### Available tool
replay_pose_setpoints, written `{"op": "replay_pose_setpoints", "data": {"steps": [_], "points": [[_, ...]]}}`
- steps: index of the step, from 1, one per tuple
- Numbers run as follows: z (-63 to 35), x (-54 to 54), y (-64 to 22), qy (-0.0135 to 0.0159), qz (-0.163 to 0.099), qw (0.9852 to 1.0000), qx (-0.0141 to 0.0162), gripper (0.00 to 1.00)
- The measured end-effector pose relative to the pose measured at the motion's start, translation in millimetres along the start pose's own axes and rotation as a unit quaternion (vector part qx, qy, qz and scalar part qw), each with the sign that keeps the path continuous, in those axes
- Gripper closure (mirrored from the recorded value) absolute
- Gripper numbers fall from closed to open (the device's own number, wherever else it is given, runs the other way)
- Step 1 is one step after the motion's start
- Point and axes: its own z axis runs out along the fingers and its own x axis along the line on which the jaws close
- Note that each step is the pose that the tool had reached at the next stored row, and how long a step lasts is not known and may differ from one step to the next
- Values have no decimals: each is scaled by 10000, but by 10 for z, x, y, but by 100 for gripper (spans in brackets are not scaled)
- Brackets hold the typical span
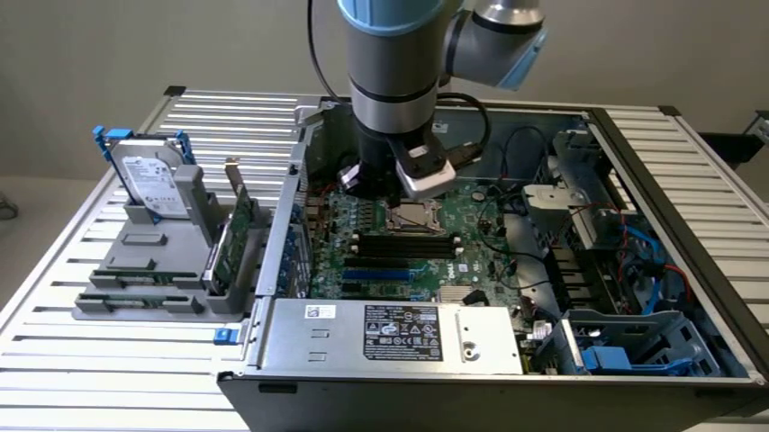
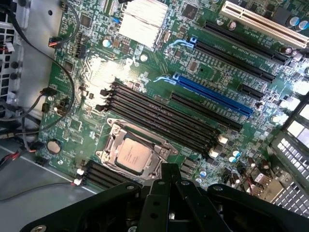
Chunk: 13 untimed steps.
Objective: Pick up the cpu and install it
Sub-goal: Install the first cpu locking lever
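Hung over the open computer case [image 1: 673,270] on the slatted tabletop [image 1: 96,360], arm reaching straight down above the green motherboard [image 1: 481,256]. Pincer [image 2: 170,180] drawn fully together, fingers pressed close with nothing gripped between them, poised just above the board and apart from it. Seen from the wrist: cpu [image 2: 133,155] lying flat inside the metal-framed socket [image 2: 111,147], silvery top facing up, frame around it on all sides, right beside the closed fingertips. Black memory slots [image 2: 159,116] running alongside the socket, a blue expansion slot [image 2: 212,96] further off, a finned heatsink [image 2: 140,21] beyond that. Loose black cables [image 2: 53,92] looped over the board's edge near a round coin battery [image 2: 54,146]. In the exterior view: socket [image 1: 415,216] just under the wrist, power supply with label [image 1: 402,333] at the near side of the case. To the exterior view's left, right beside the case, a grey holder [image 1: 150,270] on the tabletop carrying an upright hard drive [image 1: 150,180] in a blue bracket.
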Motion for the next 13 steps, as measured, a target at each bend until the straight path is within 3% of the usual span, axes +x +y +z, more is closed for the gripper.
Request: {"op": "replay_pose_setpoints", "data": {"steps": [8, 13], "points": [[117, 42, 54, -27, 68, 10000, 10, 89], [167, 43, 70, -107, 140, 9998, 40, 89]]}}
